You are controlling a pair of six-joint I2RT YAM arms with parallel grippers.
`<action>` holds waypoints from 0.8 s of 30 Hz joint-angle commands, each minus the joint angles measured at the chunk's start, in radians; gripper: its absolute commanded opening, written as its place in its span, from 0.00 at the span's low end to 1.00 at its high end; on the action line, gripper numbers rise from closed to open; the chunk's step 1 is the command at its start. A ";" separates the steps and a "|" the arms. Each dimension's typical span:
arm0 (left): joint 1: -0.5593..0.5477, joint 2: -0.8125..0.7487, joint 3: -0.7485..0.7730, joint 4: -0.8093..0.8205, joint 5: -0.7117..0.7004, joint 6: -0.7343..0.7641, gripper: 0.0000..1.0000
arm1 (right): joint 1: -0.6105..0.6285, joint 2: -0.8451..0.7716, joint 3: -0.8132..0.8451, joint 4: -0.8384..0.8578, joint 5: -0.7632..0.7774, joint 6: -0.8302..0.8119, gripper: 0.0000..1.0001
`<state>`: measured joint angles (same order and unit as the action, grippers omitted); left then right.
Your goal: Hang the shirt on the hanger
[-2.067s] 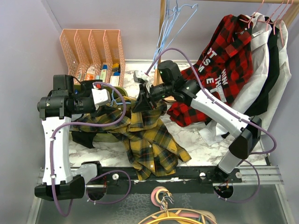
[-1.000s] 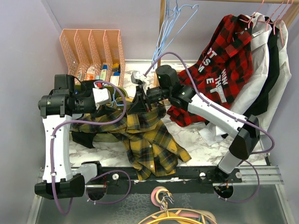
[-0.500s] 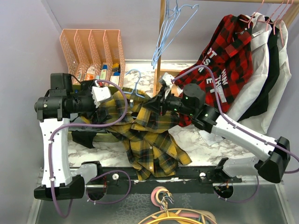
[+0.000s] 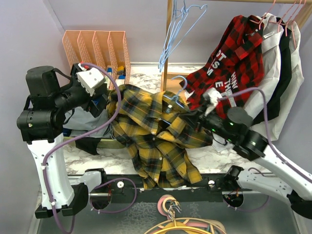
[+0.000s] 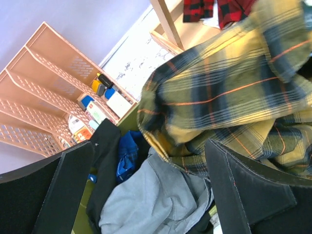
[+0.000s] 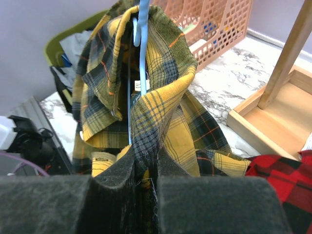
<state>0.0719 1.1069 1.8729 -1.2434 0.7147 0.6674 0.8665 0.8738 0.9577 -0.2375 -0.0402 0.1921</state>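
The top camera looks down from high behind the robot at the whole table (image 4: 144,78), each wrist camera peeks out from very close between its own fingers (image 5: 58,190), and all three see the yellow shirt (image 4: 156,131).

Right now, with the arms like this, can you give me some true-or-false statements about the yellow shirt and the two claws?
1. The left gripper is open and holds nothing. True.
2. The right gripper is open too. False: it is shut on the shirt.
3. The hanger's hook pokes out above the shirt's collar. True.
4. The hanger is pink. False: it is light blue.
5. The orange rack stands at the front right. False: it stands at the back left.
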 commanded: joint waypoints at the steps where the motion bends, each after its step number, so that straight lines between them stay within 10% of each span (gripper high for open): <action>1: 0.021 0.012 0.054 0.042 -0.061 -0.147 0.99 | 0.000 -0.194 -0.068 -0.063 -0.010 0.079 0.01; 5: 0.098 0.023 0.072 0.048 -0.017 -0.175 0.99 | 0.000 -0.213 0.009 -0.232 0.117 0.068 0.01; 9: 0.148 0.009 0.067 0.057 0.040 -0.200 0.99 | 0.000 -0.101 0.186 -0.493 0.566 0.145 0.01; 14: 0.181 -0.017 0.058 0.062 0.025 -0.200 0.99 | -0.001 -0.073 0.204 -0.474 0.796 0.091 0.01; 20: 0.228 -0.036 -0.001 0.077 0.104 -0.212 0.99 | -0.073 0.066 0.167 -0.229 0.909 -0.015 0.01; 24: 0.251 -0.048 -0.064 0.150 0.144 -0.279 0.99 | -0.493 0.191 0.301 -0.183 0.544 -0.010 0.01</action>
<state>0.2974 1.0733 1.8656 -1.1824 0.7799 0.4664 0.7120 0.9710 1.1484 -0.5804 0.6952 0.2138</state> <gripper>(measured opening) 0.992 0.058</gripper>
